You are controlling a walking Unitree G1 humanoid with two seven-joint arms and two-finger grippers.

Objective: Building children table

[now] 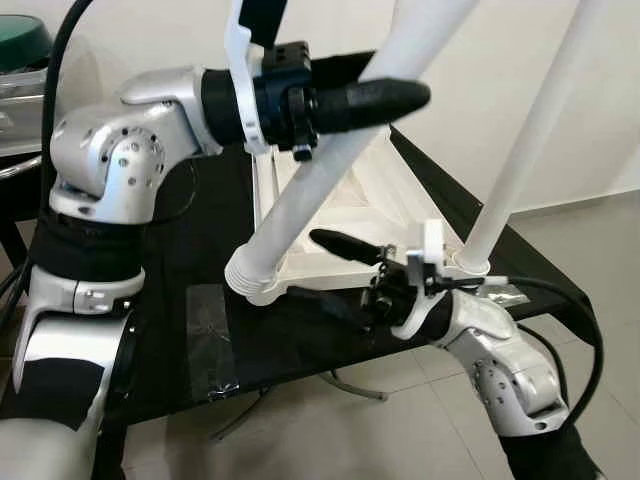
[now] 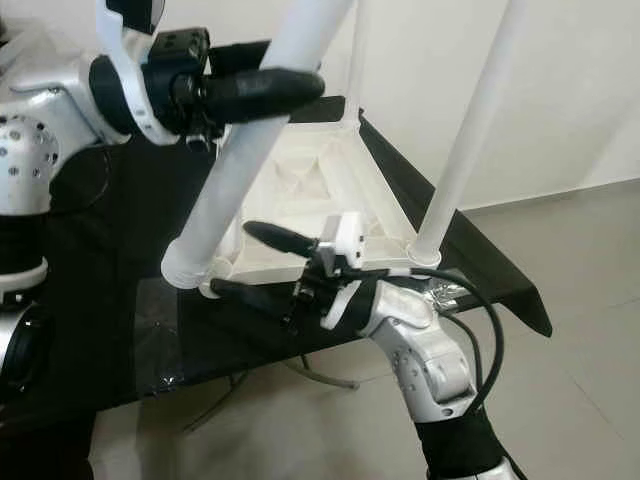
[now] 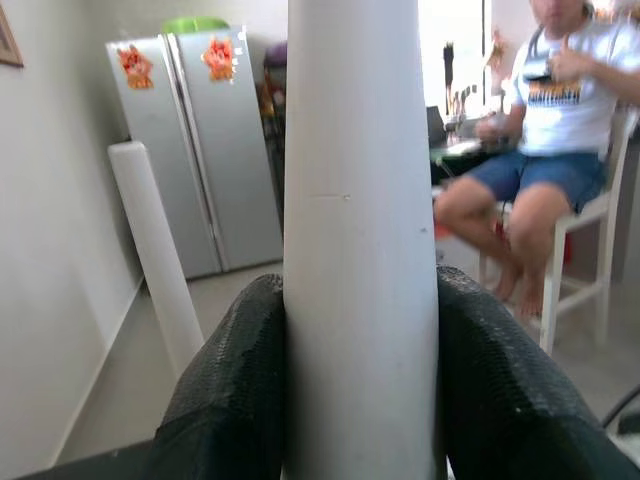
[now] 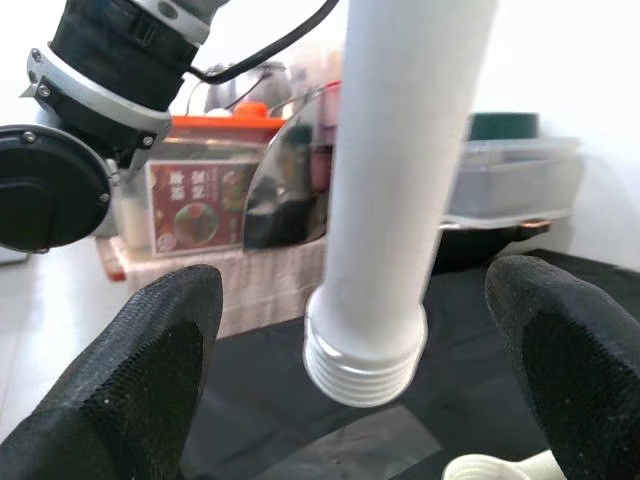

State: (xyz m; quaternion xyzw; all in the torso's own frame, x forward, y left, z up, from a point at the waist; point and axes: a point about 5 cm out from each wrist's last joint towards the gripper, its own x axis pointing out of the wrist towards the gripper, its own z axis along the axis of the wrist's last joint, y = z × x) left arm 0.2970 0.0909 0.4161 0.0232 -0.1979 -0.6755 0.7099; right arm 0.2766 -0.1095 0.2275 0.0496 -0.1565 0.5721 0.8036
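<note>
An upside-down white tabletop (image 1: 345,205) lies on a black bench (image 1: 200,300), w/ one white leg (image 1: 525,140) standing upright in its right front corner socket. A second leg, the loose leg (image 1: 330,165), leans at a slant over the front-left corner; its ribbed threaded end (image 1: 250,275) sits just above the socket (image 2: 215,285) there, not clearly seated.

The left gripper (image 1: 385,97) is up high on the loose leg's shaft, jaws pinching it from both sides; in the left wrist view both black fingers (image 3: 235,390) press flat against the white tube. The left arm (image 1: 110,160) bends in from the left.

The right gripper (image 2: 255,265) sits low, near the threaded end, jaws spread wide & touching nothing. In the right wrist view the ribbed end hangs between the two fingertips (image 4: 150,350) w/ gaps on both sides, above the black bench.

Bkgd in the left wrist view: a person (image 3: 545,150) seated on a white chair, a grey fridge (image 3: 200,150), plus another white leg (image 3: 155,250) standing near the wall. Tiled floor (image 1: 560,260) beyond the bench.
</note>
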